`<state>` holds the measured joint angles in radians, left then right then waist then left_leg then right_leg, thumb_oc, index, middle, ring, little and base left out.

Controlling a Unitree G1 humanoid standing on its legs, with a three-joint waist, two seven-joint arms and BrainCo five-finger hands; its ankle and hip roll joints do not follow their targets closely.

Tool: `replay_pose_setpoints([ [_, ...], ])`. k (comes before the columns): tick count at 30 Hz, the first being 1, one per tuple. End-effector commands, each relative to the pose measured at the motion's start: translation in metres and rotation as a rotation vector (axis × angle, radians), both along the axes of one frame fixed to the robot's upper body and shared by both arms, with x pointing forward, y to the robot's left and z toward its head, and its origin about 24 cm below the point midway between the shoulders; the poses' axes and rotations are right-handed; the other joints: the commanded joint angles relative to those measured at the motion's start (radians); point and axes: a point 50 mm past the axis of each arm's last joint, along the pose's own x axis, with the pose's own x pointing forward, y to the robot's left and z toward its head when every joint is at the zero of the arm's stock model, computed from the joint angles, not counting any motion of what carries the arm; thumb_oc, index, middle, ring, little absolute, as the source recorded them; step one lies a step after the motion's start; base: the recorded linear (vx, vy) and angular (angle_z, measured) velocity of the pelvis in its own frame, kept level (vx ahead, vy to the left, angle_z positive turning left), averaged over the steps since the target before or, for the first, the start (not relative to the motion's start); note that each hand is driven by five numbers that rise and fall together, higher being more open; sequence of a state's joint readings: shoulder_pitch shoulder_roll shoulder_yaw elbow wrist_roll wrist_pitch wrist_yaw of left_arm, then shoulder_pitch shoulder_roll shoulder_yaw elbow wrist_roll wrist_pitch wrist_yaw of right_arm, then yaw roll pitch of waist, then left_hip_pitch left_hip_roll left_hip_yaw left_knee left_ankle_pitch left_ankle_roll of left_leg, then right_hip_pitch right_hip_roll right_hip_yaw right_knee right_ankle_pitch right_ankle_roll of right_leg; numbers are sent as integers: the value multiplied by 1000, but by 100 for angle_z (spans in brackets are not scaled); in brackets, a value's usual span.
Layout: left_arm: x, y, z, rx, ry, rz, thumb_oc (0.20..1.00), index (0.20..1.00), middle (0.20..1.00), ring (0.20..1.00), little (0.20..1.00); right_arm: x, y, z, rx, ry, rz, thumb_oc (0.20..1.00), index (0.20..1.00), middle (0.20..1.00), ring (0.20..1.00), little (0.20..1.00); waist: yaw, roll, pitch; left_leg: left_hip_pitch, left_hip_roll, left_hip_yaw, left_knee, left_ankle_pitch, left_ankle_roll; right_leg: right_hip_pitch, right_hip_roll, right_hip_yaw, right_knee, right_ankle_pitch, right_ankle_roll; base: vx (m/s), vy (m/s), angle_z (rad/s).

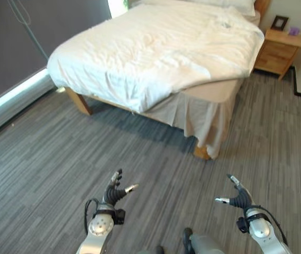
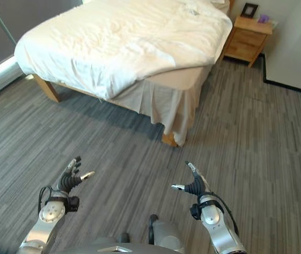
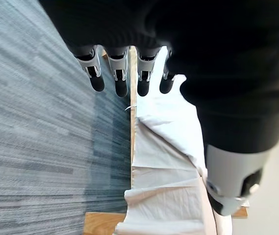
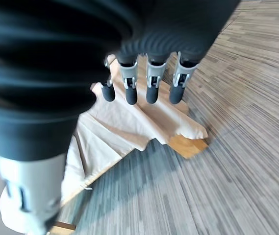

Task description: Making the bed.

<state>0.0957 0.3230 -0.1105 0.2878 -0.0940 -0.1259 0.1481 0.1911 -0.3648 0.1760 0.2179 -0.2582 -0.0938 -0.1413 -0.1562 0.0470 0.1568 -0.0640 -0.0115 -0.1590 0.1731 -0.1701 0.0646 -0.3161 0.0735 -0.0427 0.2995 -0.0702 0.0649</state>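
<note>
Both robot hands hover low over the grey striped carpet [image 1: 60, 153], the left robot hand [image 1: 116, 190] and the right robot hand [image 1: 238, 197] each empty with fingers loosely spread, well short of the bed [image 1: 192, 95]. Ahead of them stands the bed on pale wooden legs [image 1: 79, 100], covered by a soft, wrinkled white duvet [image 1: 155, 47] that hangs askew, baring the beige mattress corner and pleated skirt [image 1: 208, 121] nearest the right robot hand. Beyond that robot hand, past the bed, a wooden nightstand [image 1: 280, 50] carries a small dark frame [image 1: 280, 22], and the pillow [image 1: 229, 5] is cut off by the picture's edge.
</note>
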Motion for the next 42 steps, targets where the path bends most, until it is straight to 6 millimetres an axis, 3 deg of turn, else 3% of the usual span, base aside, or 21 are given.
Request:
replay_pose_setpoints([
  [1,-1,0,16,38,-96,-41,1000,1000,1000,1000,1000,10,5,13,40,-77,19,1000,1000,1000,1000,1000,-28,-35,-41,380,-14,40,-130,37,-65,-27,-17,10,-304,345,10,164,-49,39],
  [3,-1,0,15,38,-96,-41,1000,1000,1000,1000,1000,10,5,13,41,-76,20,1000,1000,1000,1000,1000,-27,-29,-43,379,-8,41,-126,29,-64,-26,-11,8,-306,340,11,236,-121,40],
  [4,4,-5,25,-5,-137,-69,1000,1000,1000,1000,1000,21,3,20,11,-105,43,1000,1000,1000,1000,1000,-7,-52,7,101,-23,127,413,266,-174,88,-49,2,-345,334,-40,464,-359,100],
  [5,7,-7,32,-24,-167,-87,1000,1000,1000,1000,1000,25,-1,26,-2,-134,36,1000,1000,1000,1000,1000,23,-87,28,-47,-27,170,627,301,-188,140,-75,8,-361,300,-75,616,-432,65],
  [7,10,-8,34,-34,-174,-100,1000,1000,1000,1000,1000,29,-4,29,-21,-145,29,1000,1000,1000,1000,1000,59,-109,47,-166,-4,223,672,249,-160,191,-83,32,-371,264,-86,363,-197,-45],
  [11,3,-4,30,-30,-155,-100,1000,1000,1000,1000,1000,30,-3,27,-17,-133,43,1000,1000,1000,1000,1000,114,-106,52,-282,-14,251,366,207,-104,249,-78,98,-387,214,-60,360,75,-58],
  [15,-7,2,21,-42,-113,-63,1000,1000,1000,1000,1000,30,-2,23,-35,-106,78,1000,1000,1000,1000,1000,177,-63,47,-270,24,190,-136,359,-118,331,-56,156,-387,137,-34,442,239,-38],
  [21,-14,1,10,-31,-55,-65,1000,1000,1000,1000,1000,26,1,21,-39,-100,102,1000,1000,1000,1000,1000,201,-63,18,-258,101,192,-248,423,-149,420,-83,199,-387,70,-11,345,228,-72],
  [23,-12,0,11,-17,-52,-94,1000,1000,1000,1000,1000,20,7,16,-18,-82,115,1000,1000,1000,1000,1000,201,-93,-3,-219,102,222,-249,403,-127,467,-107,205,-351,60,-1,512,337,-44],
  [24,-10,0,13,-1,-57,-107,1000,1000,1000,1000,1000,19,11,14,-8,-81,118,1000,1000,1000,1000,1000,203,-113,-4,-187,93,238,-253,386,-114,446,-109,201,-263,94,19,338,209,-60],
  [25,-4,5,18,37,-68,-112,1000,1000,1000,1000,1000,24,21,15,-6,-81,153,1000,1000,1000,1000,1000,186,-126,14,-120,85,260,-260,344,-88,336,-95,174,-50,214,96,313,220,-65],
  [27,-4,12,24,63,-80,-109,1000,1000,1000,1000,1000,29,30,21,14,-115,182,1000,1000,1000,1000,1000,180,-77,32,-73,142,275,-260,327,-75,216,-51,124,208,286,146,187,216,-37],
  [28,-4,11,24,61,-80,-108,1000,1000,1000,1000,1000,29,30,22,12,-116,183,1000,1000,1000,1000,1000,179,-80,29,-80,140,275,-260,328,-76,198,-52,123,233,275,144,108,200,-30],
  [29,-3,12,25,76,-82,-118,1000,1000,1000,1000,1000,31,34,25,22,-135,196,1000,1000,1000,1000,1000,176,-38,34,-64,172,277,-260,323,-68,163,-20,96,384,269,152,121,183,-11],
  [32,-6,10,19,91,-51,-105,1000,1000,1000,1000,1000,29,37,28,36,-156,193,1000,1000,1000,1000,1000,147,-14,49,-23,148,245,-260,307,-43,-1,181,44,742,214,133,206,210,11],
  [33,-6,10,19,90,-51,-105,1000,1000,1000,1000,1000,29,37,28,36,-156,193,1000,1000,1000,1000,1000,149,-9,46,-28,155,245,-260,309,-44,-5,187,43,738,221,132,265,145,5],
  [34,-11,12,15,95,-36,-94,1000,1000,1000,1000,1000,27,34,30,37,-164,192,1000,1000,1000,1000,1000,134,-22,52,-12,118,228,-260,307,-45,-69,286,31,688,250,170,264,149,27],
  [35,-12,13,13,93,-30,-88,1000,1000,1000,1000,1000,27,35,29,47,-162,190,1000,1000,1000,1000,1000,120,-32,53,-2,93,218,-260,298,-45,-99,275,32,626,243,166,416,200,39],
  [37,-13,15,11,87,-19,-90,1000,1000,1000,1000,1000,27,35,28,53,-151,187,1000,1000,1000,1000,1000,102,-64,44,20,28,200,-260,266,-42,-57,168,59,352,211,87,386,138,74],
  [39,-17,17,7,77,5,-88,1000,1000,1000,1000,1000,26,30,25,50,-128,167,1000,1000,1000,1000,1000,82,-94,25,96,-37,173,-260,187,-34,30,65,74,-112,177,13,626,21,76],
  [42,-14,16,8,75,-5,-77,1000,1000,1000,1000,1000,29,29,26,42,-130,157,1000,1000,1000,1000,1000,90,-84,19,155,-25,176,-260,131,-44,42,-40,-13,-255,229,17,428,-81,40],
])
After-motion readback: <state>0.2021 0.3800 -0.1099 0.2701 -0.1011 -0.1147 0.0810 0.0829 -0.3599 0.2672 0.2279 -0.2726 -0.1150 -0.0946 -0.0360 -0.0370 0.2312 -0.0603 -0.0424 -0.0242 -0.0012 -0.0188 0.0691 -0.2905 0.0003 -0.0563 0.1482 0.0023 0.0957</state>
